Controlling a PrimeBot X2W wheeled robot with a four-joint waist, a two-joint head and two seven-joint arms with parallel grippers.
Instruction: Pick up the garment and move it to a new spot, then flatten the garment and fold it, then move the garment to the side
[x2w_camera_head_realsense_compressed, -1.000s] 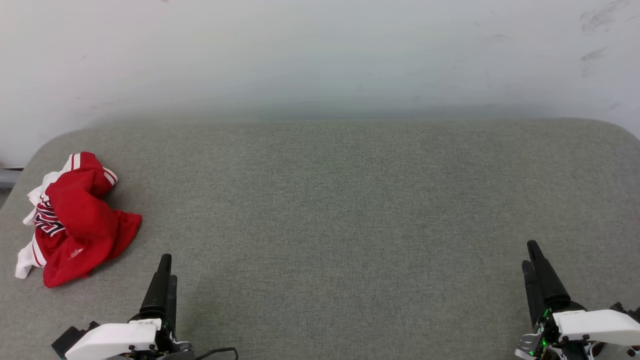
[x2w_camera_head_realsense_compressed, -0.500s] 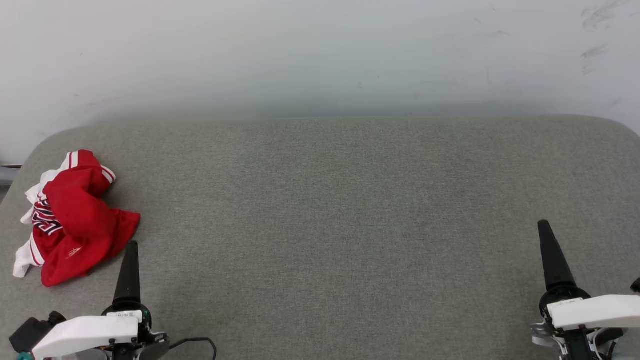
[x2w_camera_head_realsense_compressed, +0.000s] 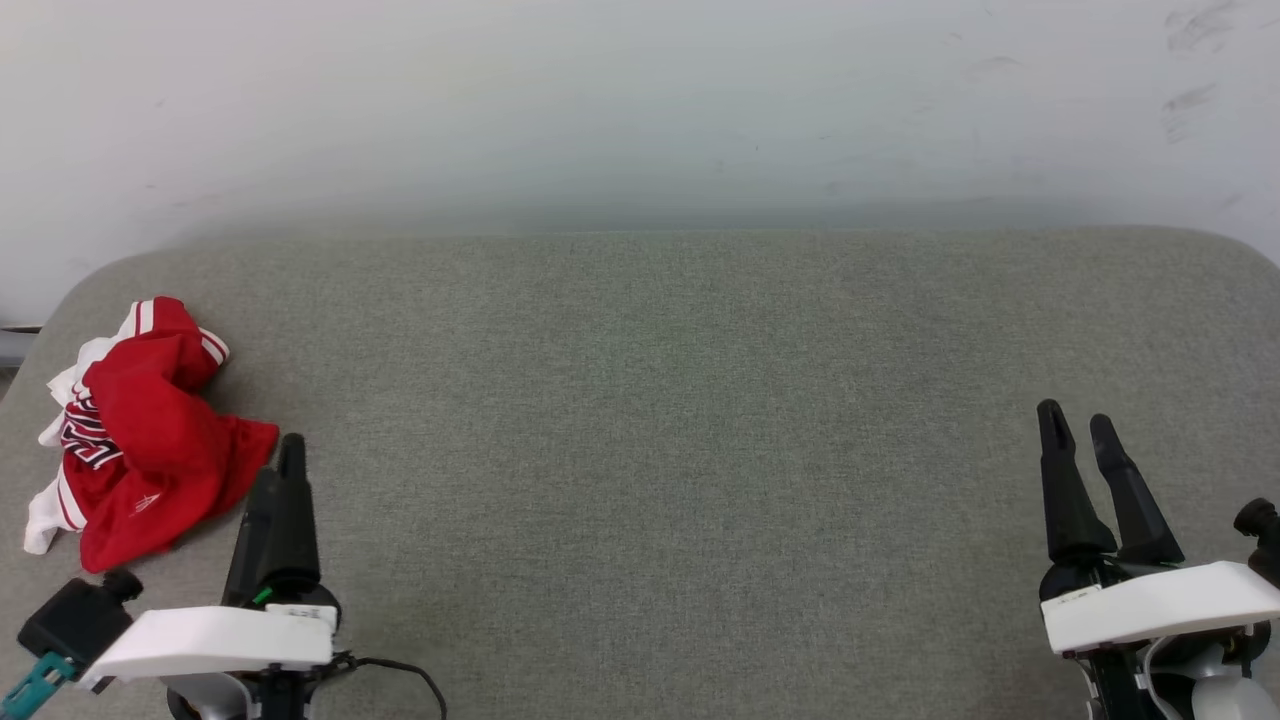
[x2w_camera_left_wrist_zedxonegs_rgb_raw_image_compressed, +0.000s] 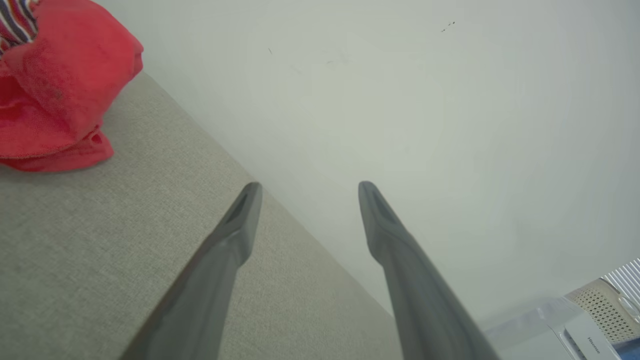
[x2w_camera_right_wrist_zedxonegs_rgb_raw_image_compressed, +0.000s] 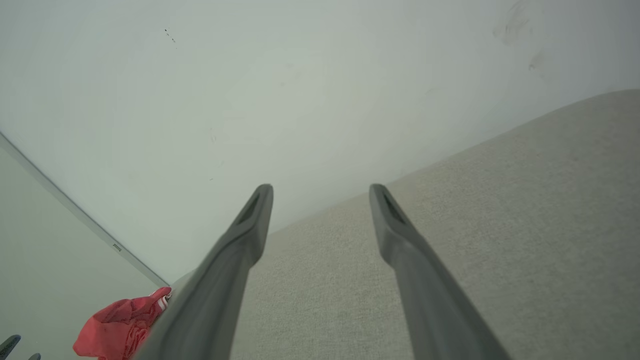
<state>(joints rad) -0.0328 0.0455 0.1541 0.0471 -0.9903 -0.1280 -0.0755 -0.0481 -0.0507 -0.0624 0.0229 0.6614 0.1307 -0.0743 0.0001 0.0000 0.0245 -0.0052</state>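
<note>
Nothing looks done yet. The red jersey (x2w_camera_head_realsense_compressed: 150, 440) lies crumpled at the left edge of the frame on the grey counter (x2w_camera_head_realsense_compressed: 650, 400). Your left tool (x2w_camera_head_realsense_compressed: 278, 462) sits just beside it, fingers apart and empty. Your right tool (x2w_camera_head_realsense_compressed: 1074, 415), at the lower right, is spread and empty too. Every step is left.

Worktop (x2w_camera_head_realsense_compressed: 660, 420): grey woven fabric cover, rounded far corners, set against the wall.
Wall (x2w_camera_head_realsense_compressed: 600, 110): plain matt white.
Scuff marks (x2w_camera_head_realsense_compressed: 1195, 35): dark smudges high on the wall, towards the right.
Appliance (x2w_camera_left_wrist_zedxonegs_rgb_raw_image_compressed: 575, 335): white casing with small lettering, beyond the worktop's edge.
Basket (x2w_camera_left_wrist_zedxonegs_rgb_raw_image_compressed: 600, 305): pale, perforated, just beside the appliance.
</note>
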